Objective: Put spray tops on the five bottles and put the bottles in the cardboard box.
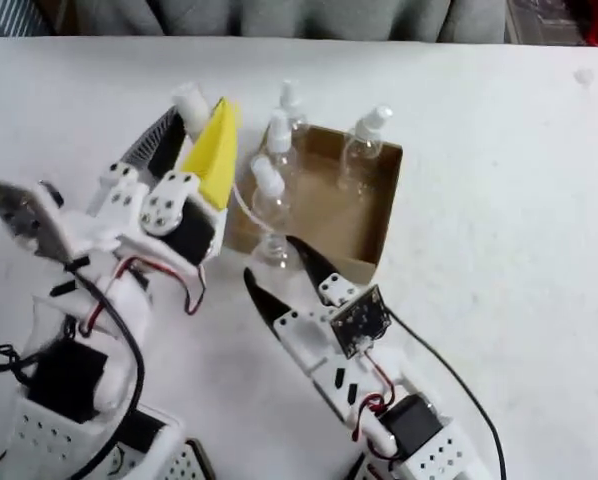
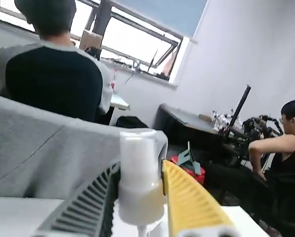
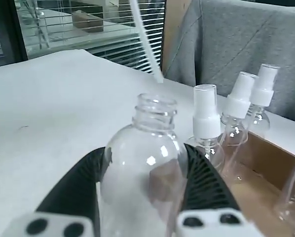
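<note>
My left gripper (image 1: 199,104), with one yellow finger and one grey, is shut on a white spray top (image 1: 189,99) held high by the cardboard box's (image 1: 384,215) far left corner; in the left wrist view the spray top (image 2: 137,182) sits between the fingers. Its thin tube (image 3: 147,44) hangs down with its tip just above and beyond the open neck of a clear bottle (image 3: 147,163). My right gripper (image 3: 145,153) is shut on that bottle, black fingers on either side. In the high view this bottle (image 1: 274,247) stands at the box's near left edge, inside the right gripper (image 1: 275,265).
Several clear bottles with white spray tops stand in the box, among them one at the left (image 1: 267,185), one at the back (image 1: 279,140) and one at the right (image 1: 364,140). White table spreads to the right and far side. Grey cloth hangs behind the table.
</note>
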Controlling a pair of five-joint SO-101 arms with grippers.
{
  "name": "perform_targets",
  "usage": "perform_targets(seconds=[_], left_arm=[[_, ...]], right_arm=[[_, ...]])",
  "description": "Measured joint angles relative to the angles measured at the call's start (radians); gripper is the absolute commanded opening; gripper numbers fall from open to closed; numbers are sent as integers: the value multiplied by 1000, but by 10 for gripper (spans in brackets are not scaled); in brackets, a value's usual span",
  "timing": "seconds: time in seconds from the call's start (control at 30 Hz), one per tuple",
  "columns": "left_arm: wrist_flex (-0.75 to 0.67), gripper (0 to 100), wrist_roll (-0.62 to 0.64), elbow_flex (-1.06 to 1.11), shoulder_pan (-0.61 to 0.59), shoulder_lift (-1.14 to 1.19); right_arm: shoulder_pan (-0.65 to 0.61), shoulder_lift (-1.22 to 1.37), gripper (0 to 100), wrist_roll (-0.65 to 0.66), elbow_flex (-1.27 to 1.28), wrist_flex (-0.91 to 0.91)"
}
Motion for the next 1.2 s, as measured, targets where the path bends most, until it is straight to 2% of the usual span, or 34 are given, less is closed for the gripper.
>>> perform_targets(seconds=[0.7,0.97,1.2], left_arm=[[0,20,0,155,3,-34],[0,20,0,255,97,-34],[0,20,0,313,112,-34]], right_arm=[[0,0,15,0,0,0],[0,0,15,0,0,0],[0,0,15,0,0,0]])
